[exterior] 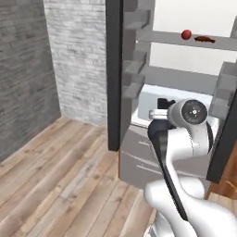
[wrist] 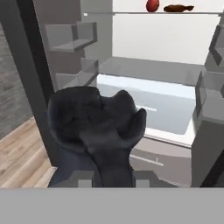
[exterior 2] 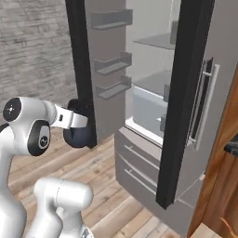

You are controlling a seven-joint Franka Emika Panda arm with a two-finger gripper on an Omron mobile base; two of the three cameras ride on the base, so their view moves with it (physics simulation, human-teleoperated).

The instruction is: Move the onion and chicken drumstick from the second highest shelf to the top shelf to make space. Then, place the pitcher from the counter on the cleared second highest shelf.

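The dark navy pitcher (wrist: 96,127) looms large in the hand view, with my gripper (wrist: 113,177) shut on it in front of the open fridge. From the right base view the pitcher (exterior 2: 80,135) hangs under the hand, left of the fridge door's edge. The red onion (exterior: 186,34) and the brown chicken drumstick (exterior: 204,40) lie side by side on the thin translucent top shelf (exterior: 157,37). Below them the opaque grey second highest shelf (exterior: 180,77) is bare. The hand view shows the onion (wrist: 152,5), the drumstick (wrist: 178,8) and the grey shelf (wrist: 148,70) ahead and above the pitcher.
The left fridge door (exterior: 113,74) stands open with grey door bins (exterior: 134,69). The right door (exterior 2: 183,102) is open too, its dark edge toward me. A pale crisper drawer (wrist: 148,105) sits under the grey shelf. A bit of black counter (exterior 2: 231,148) shows far right.
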